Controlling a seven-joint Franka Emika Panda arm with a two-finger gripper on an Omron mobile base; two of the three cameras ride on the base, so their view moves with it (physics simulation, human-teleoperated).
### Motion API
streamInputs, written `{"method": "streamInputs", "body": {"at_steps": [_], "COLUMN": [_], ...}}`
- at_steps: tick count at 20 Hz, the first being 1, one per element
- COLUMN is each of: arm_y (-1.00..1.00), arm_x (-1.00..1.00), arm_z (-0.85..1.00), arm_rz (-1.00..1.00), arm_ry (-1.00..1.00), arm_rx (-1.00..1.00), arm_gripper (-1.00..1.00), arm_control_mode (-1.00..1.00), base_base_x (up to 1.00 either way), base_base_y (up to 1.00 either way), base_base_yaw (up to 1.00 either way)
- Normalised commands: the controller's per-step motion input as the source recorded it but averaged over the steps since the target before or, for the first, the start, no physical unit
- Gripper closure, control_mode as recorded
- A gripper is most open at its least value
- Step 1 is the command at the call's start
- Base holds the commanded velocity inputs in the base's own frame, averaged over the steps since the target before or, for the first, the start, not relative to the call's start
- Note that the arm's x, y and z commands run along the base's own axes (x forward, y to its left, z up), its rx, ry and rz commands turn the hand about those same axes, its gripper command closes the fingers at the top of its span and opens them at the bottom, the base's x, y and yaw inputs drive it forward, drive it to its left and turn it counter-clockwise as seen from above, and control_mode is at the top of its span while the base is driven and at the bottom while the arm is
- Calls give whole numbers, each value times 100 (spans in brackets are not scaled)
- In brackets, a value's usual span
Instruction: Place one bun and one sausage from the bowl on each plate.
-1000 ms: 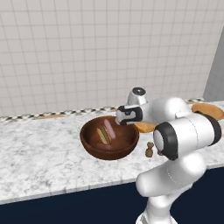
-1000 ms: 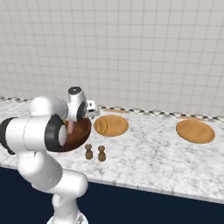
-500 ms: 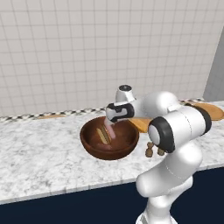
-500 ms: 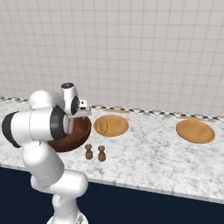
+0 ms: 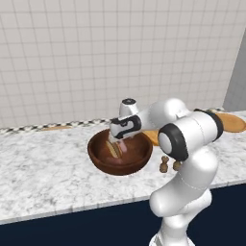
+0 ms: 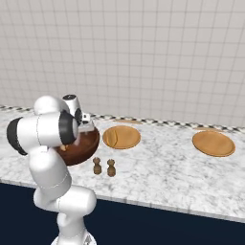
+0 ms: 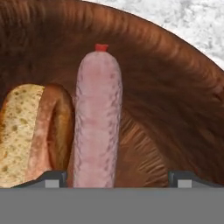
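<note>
The dark wooden bowl (image 5: 98,156) stands on the marble counter, and its wall (image 7: 175,87) also fills much of the hand view. In it lie a pink sausage (image 7: 97,118) with a red tip and a split bun (image 7: 30,131) side by side. My gripper (image 7: 118,179) is lowered into the bowl (image 6: 83,148), open, its fingertips (image 7: 54,178) straddling the sausage's near end without touching it. From the left base camera the gripper (image 5: 116,143) hangs just over the bun (image 5: 113,150) and sausage (image 5: 123,146). Two flat tan plates (image 6: 122,137) (image 6: 213,142) lie to the bowl's right.
Two small brown shakers (image 6: 97,165) (image 6: 111,168) stand in front of the near plate, close to the bowl. A flat tan object (image 5: 55,128) lies against the tiled wall at the back left. The counter's front edge drops to a dark cabinet face.
The hand has swung left from the bowl's right rim and dropped down inside the bowl, over the sausage and bun.
</note>
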Motion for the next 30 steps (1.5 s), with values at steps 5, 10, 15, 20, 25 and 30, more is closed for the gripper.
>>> {"method": "streamInputs", "body": {"at_steps": [5,10,15,20,25,30], "arm_y": [42,10,0,-7,0,0], "arm_x": [0,-18,-25,-7,0,0], "arm_z": [-13,0,-38,-67,-17,0], "arm_rz": [0,-1,0,0,0,0], "arm_ry": [2,0,2,-11,-1,0], "arm_rx": [0,0,0,0,0,0], "arm_gripper": [-100,-100,-100,-100,100,100], "arm_control_mode": [-100,-100,-100,-100,-100,-100], "base_base_x": [0,0,0,0,0,0], "base_base_y": [0,0,0,0,0,0], "base_base_yaw": [0,0,0,0,0,0]}}
